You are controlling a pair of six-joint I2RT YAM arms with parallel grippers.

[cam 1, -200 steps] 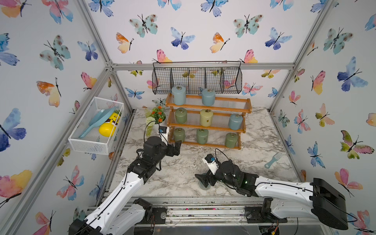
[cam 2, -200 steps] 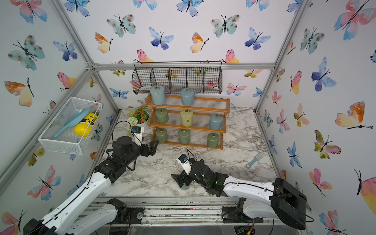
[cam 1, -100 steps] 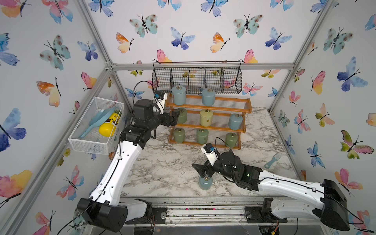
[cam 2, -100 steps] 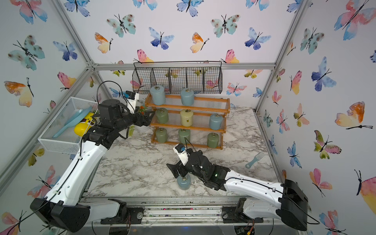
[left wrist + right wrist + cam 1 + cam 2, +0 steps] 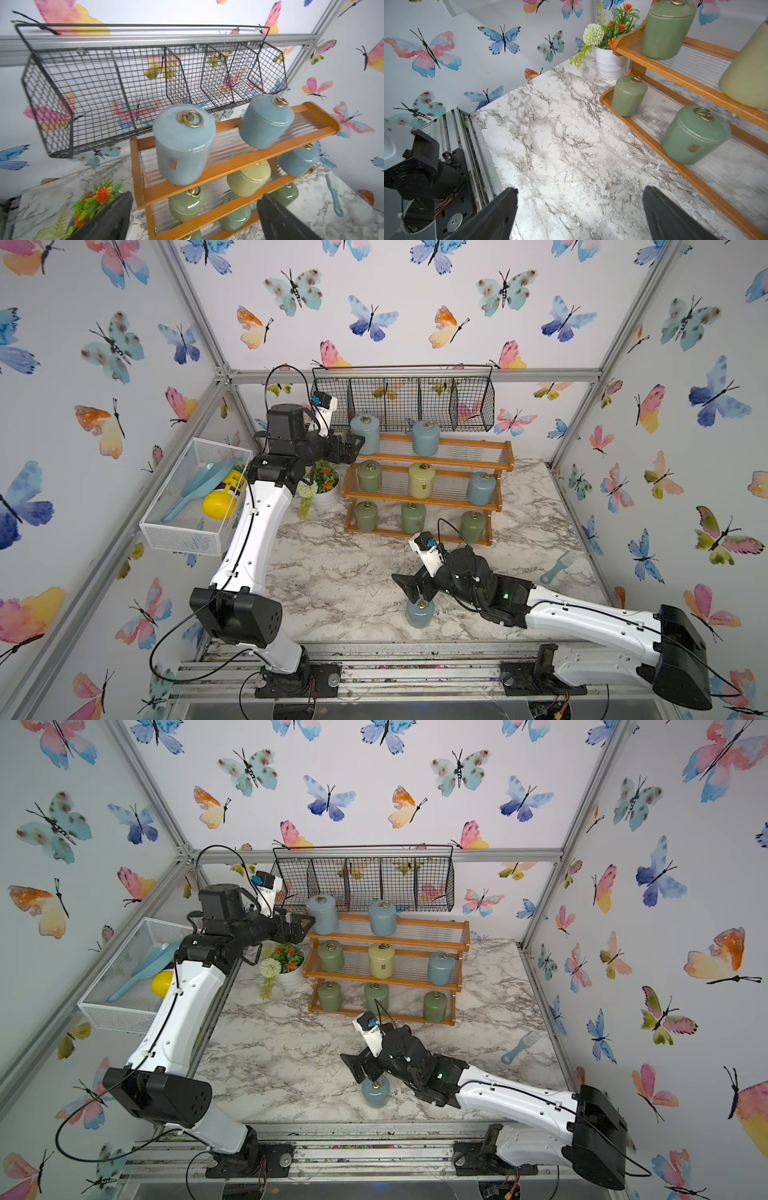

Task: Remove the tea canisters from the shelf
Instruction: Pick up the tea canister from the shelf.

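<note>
The orange-brown shelf [image 5: 469,444] holds several tea canisters: two pale blue on the top tier [image 5: 365,434] [image 5: 425,438], green, cream and blue in the middle, three green at the bottom. My left gripper [image 5: 351,448] stands open just left of the top tier's left blue canister [image 5: 182,145], with nothing between its fingers [image 5: 112,216]. Another pale blue canister [image 5: 419,612] stands on the marble near the front edge. My right gripper [image 5: 409,587] hangs open just above it, empty; the right wrist view shows only bare marble between the fingers [image 5: 500,212].
A black wire basket [image 5: 403,400] hangs on the back wall right above the shelf. A white flower pot [image 5: 326,494] stands at the shelf's left end, under my left wrist. A white mesh basket [image 5: 195,531] hangs on the left wall. A blue comb [image 5: 559,567] lies at right.
My left arm has swung up from the table by the bottom tier to the top tier's left end. My right gripper has lifted off the blue canister on the marble.
</note>
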